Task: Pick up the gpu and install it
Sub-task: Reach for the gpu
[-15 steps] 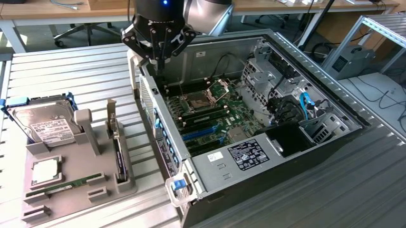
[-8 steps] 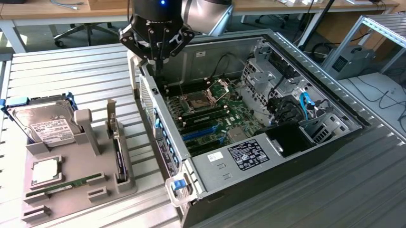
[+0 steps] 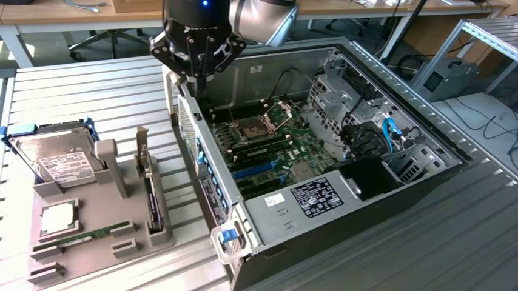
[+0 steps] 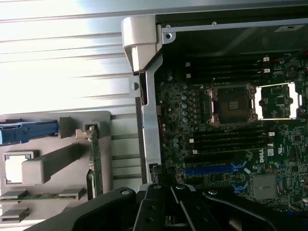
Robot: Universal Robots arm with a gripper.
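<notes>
Above the open case's [image 3: 267, 218] rear wall: gripper [image 3: 200, 76] pinched fully closed, holding nothing. Gpu [image 3: 150, 194] stands on edge along the gray holder's [image 3: 121, 209] case-side edge, well apart from the fingers. Exterior view gives the hard drive's [image 3: 57, 160] label; wrist view looks straight down on the CPU socket [image 4: 230, 105]. Gpu's lower edge is hidden in its slot.

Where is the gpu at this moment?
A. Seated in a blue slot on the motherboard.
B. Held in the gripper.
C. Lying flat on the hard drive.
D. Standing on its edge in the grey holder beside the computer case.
D: the gpu stands on edge in the grey holder, while the shut gripper hangs over the computer case.
</notes>
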